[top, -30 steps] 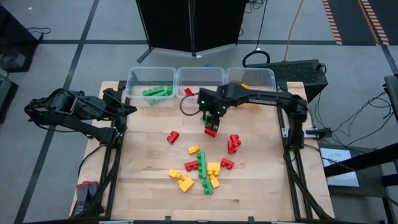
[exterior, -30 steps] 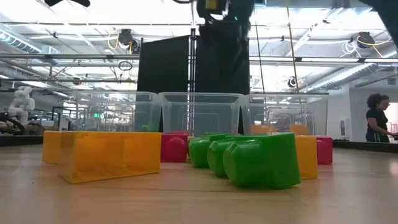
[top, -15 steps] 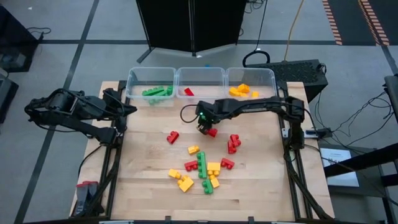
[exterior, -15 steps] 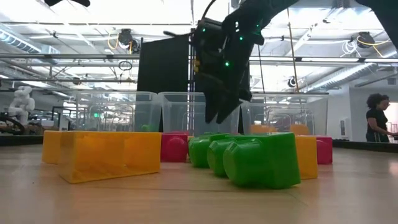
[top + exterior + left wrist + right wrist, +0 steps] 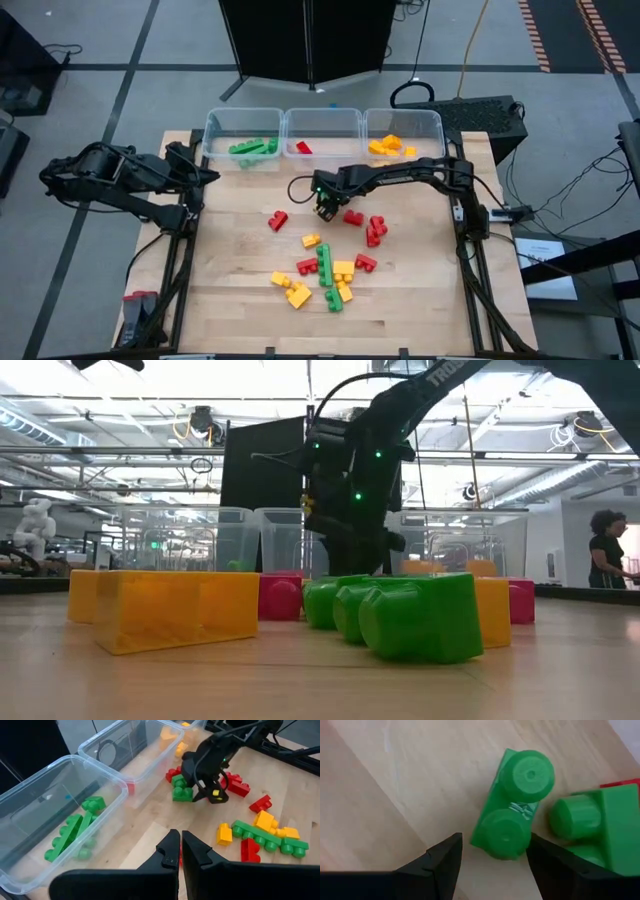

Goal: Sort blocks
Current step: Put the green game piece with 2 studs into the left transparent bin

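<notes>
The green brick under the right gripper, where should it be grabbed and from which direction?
Come straight down with the right gripper and pinch the two-stud green brick across its long flat sides; it lies studs-up, and the open fingers already straddle one end.

Blocks (image 5: 325,268): red, green, yellow. Green block (image 5: 512,805) under right gripper (image 5: 492,857), dark black fingers. Left gripper (image 5: 180,851) black. Bins (image 5: 243,122) clear: green blocks in one, red in middle, yellow in third. Table (image 5: 230,270) pale wood grain.
</notes>
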### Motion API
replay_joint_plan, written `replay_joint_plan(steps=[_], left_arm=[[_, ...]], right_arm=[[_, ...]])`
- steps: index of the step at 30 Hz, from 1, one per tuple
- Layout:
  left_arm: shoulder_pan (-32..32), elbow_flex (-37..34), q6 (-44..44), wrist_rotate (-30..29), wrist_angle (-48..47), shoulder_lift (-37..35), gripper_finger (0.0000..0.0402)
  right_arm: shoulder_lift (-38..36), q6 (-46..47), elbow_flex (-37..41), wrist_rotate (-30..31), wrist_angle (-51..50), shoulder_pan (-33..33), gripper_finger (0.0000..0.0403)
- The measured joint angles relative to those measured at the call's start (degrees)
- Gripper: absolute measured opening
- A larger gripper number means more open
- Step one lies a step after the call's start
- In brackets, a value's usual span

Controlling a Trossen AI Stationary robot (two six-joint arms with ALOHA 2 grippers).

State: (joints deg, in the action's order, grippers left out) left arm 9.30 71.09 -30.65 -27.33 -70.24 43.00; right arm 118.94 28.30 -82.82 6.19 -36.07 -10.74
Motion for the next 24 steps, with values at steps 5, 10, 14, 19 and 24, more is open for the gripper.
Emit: replay_joint_plan(steps=[5, 10, 14, 19, 24], left_arm=[[0.0, 0.0, -0.1, 0.0, -0.1, 0.0, 0.0], [0.0, 0.0, -0.1, 0.0, -0.1, 0.0, 0.0], [0.0, 0.0, -0.1, 0.0, -0.1, 0.0, 0.0], [0.0, 0.0, -0.3, 0.0, -0.1, 0.0, 0.0], [0.0, 0.0, -0.3, 0.0, -0.1, 0.0, 0.0]], right_arm=[[1.1, 2.5, -0.1, -1.5, 0.3, 0.7, 0.0212], [1.2, 6.1, -0.1, 1.1, 0.3, 0.8, 0.0197], [1.2, 8.9, -0.1, 1.6, 0.4, 0.6, 0.0155], [1.2, 8.4, 0.0, 1.6, 2.4, 0.6, 0.0099], [1.2, 8.5, 0.0, 0.4, 2.2, 0.8, 0.0012]])
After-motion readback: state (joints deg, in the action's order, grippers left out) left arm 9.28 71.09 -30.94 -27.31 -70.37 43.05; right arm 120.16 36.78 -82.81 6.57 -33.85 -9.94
